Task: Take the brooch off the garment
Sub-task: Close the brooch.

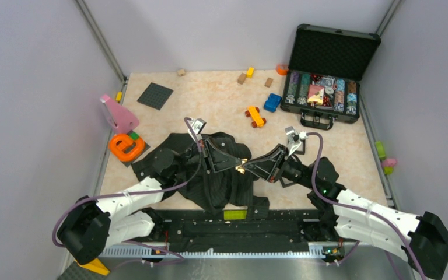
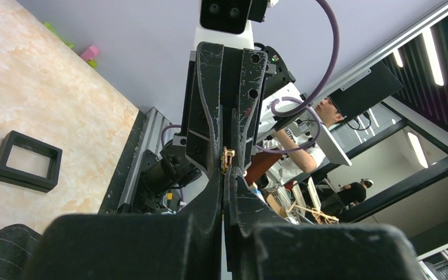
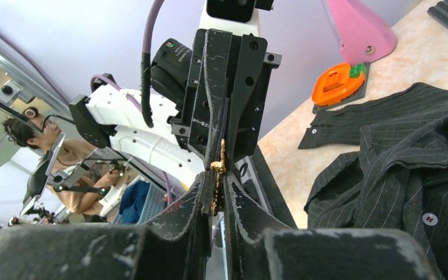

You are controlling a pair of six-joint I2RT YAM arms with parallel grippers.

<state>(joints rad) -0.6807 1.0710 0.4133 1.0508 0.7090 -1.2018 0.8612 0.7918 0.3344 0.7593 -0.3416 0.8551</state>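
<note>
Meeting tip to tip, the left hand (image 2: 224,178), fully shut on the gold brooch, and the right hand (image 3: 216,185), barely parted around it, are hiding most of it, over the pinstriped shirt (image 3: 396,175); a toy car (image 1: 255,116) and an open case (image 1: 326,93) are lying beyond on the bench (image 1: 210,99).

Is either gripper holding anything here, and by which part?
The brooch, in the air above the shirt. The right gripper is barely parted around one end and the left gripper pinches the other.
</note>
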